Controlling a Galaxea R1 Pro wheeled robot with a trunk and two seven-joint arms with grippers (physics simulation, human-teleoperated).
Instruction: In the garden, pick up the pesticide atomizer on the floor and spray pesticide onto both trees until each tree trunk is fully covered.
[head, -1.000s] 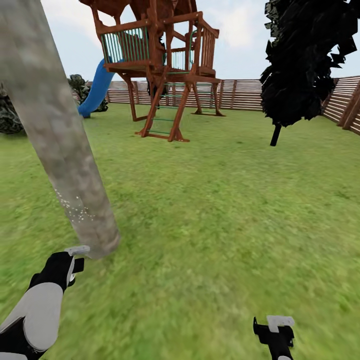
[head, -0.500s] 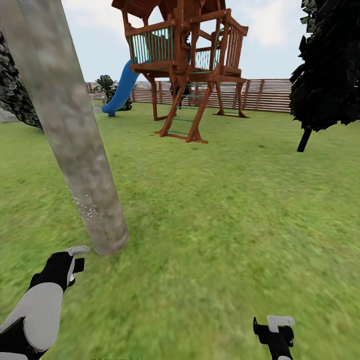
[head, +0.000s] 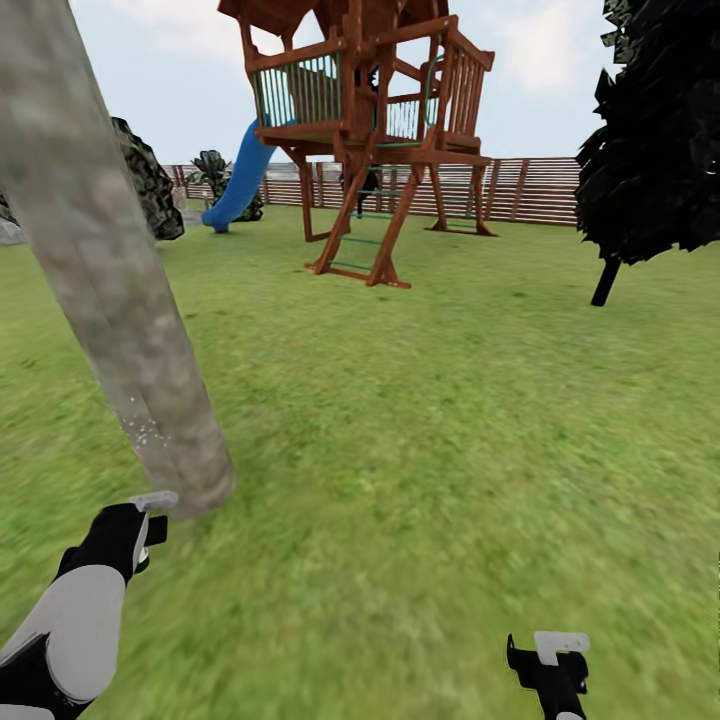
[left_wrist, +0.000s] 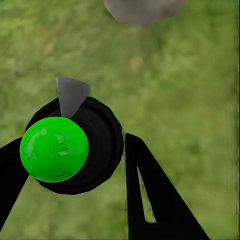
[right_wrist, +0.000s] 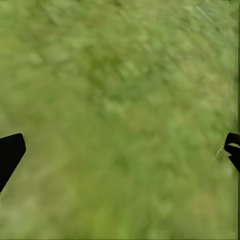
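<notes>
A thick, pale grey-brown tree trunk (head: 120, 300) leans across the left of the head view, rising from the garden lawn (head: 430, 450). White spray specks (head: 140, 432) dot its lower bark. My left gripper (head: 140, 525) sits just short of the trunk's foot, shut on the pesticide atomizer (head: 153, 500), whose grey nozzle points at the trunk. In the left wrist view the atomizer (left_wrist: 54, 149) is a black round body with a bright green ball and a grey nozzle, held between the black fingers (left_wrist: 145, 195), with the trunk's foot (left_wrist: 142, 9) just beyond. My right gripper (head: 555, 655) hangs open over grass (right_wrist: 120, 100).
A brown wooden play tower (head: 370, 130) with a blue slide (head: 240, 180) stands ahead. A slatted wooden fence (head: 530, 190) closes the far side. A black tree (head: 650, 130) rises at the right and a dark bush (head: 150, 190) stands behind the trunk.
The head view has swung, so the trunk and playhouse shifted across the picture. Both arms keep their places in the view. The spray specks now sit lower left on the trunk.
</notes>
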